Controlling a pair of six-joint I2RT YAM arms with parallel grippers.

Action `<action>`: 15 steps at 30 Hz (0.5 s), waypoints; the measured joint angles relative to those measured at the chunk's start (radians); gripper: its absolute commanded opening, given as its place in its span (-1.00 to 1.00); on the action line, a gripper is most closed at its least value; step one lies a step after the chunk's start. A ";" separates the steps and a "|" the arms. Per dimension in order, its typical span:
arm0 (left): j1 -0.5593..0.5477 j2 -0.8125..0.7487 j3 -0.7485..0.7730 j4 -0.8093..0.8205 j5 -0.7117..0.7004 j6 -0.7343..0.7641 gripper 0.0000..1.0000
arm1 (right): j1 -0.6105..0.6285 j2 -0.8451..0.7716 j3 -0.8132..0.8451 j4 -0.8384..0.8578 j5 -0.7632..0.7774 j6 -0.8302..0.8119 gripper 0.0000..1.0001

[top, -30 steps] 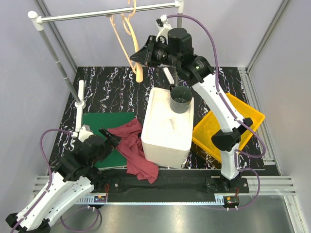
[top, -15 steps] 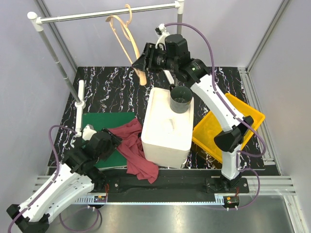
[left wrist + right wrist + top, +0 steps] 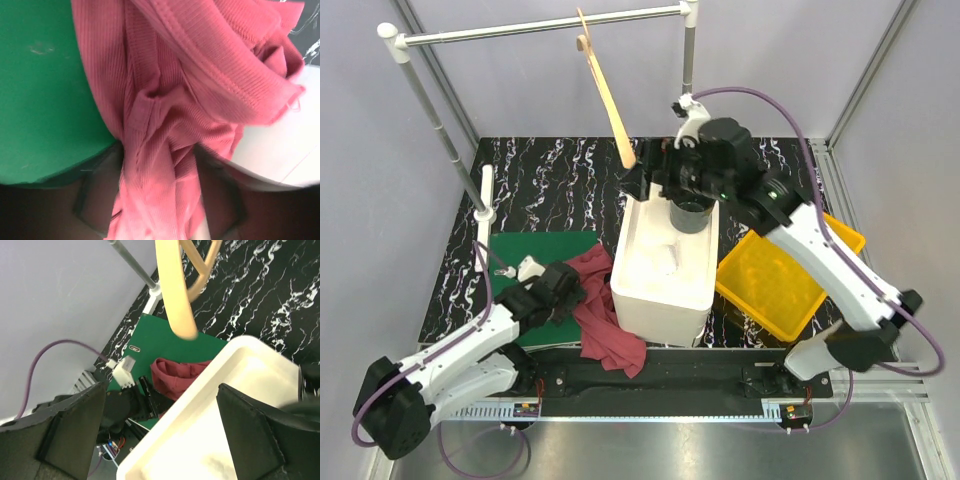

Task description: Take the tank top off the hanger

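Observation:
The maroon tank top (image 3: 605,315) lies crumpled on the table, between the green mat and the white bin, off the hanger. My left gripper (image 3: 575,290) sits on its left edge. In the left wrist view a bunch of the tank top (image 3: 160,165) fills the gap between the dark fingers (image 3: 95,195), which press on it. The bare tan wooden hanger (image 3: 605,95) hangs tilted from the rail. My right gripper (image 3: 638,182) stands open just below the hanger's lower end, apart from it, holding nothing. The right wrist view shows the hanger (image 3: 175,285) above the tank top (image 3: 182,375).
A white bin (image 3: 665,265) stands mid-table with a dark cup (image 3: 692,212) at its far end. A yellow tray (image 3: 775,285) lies to the right. The green mat (image 3: 535,250) lies at the left. The grey rail (image 3: 540,27) spans the back on posts.
My right gripper let go of the hanger, opened wide and drew back over the bin; the hanger swung edge-on. My left gripper slid right onto the tank top and closed on it.

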 measured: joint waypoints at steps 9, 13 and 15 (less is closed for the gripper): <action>0.006 -0.196 -0.050 0.032 -0.016 0.014 -1.00 | 0.157 -0.249 -0.148 0.006 0.032 -0.123 0.99; 0.007 -0.383 0.036 -0.048 -0.048 0.086 -1.00 | 0.242 -0.256 -0.196 0.008 0.039 -0.201 0.99; 0.008 -0.430 0.123 -0.068 -0.053 0.142 -1.00 | 0.290 -0.253 -0.223 0.008 0.043 -0.241 0.99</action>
